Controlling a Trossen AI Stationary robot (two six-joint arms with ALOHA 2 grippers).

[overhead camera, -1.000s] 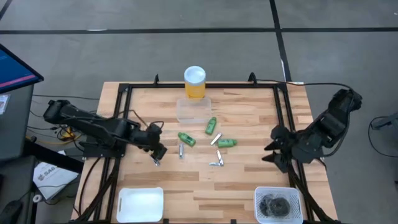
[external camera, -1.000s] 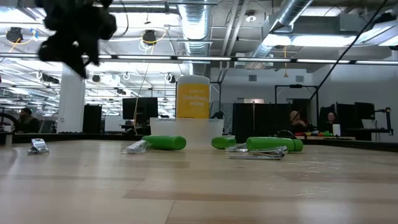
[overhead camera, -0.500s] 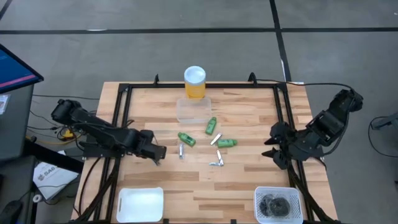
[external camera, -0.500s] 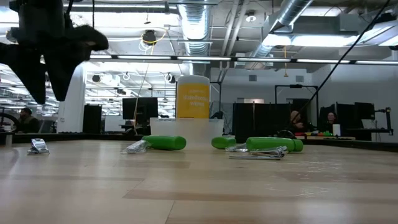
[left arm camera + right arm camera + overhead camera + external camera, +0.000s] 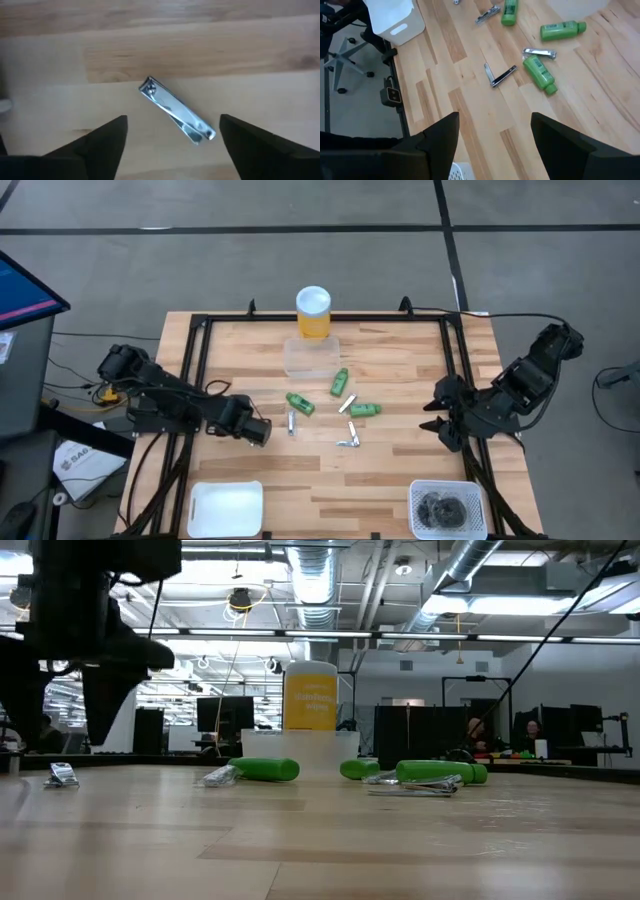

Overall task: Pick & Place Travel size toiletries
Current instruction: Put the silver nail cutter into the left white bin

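Note:
A silvery nail clipper (image 5: 175, 111) lies flat on the wooden table near its left side; it also shows in the low view (image 5: 62, 774). My left gripper (image 5: 172, 122) hangs open just above it, fingers pointing down, one on either side, touching nothing; it also shows in the high view (image 5: 260, 432). Green tubes (image 5: 300, 403) (image 5: 339, 382) (image 5: 364, 410) and thin silvery pieces (image 5: 291, 422) (image 5: 349, 438) lie at mid-table. My right gripper (image 5: 431, 420) waits open and empty by the table's right side.
A clear shallow box (image 5: 311, 356) and a yellow white-lidded cylinder (image 5: 313, 312) stand at the far middle. A white tray (image 5: 225, 508) sits at the near left. A white basket (image 5: 447, 492) with dark round pieces sits at the near right. A black frame (image 5: 195, 380) borders the table.
My left gripper has come down toward the table over the nail clipper and shifted a little toward the near edge, its fingers now pointing down. The clipper and the other items have stayed where they were.

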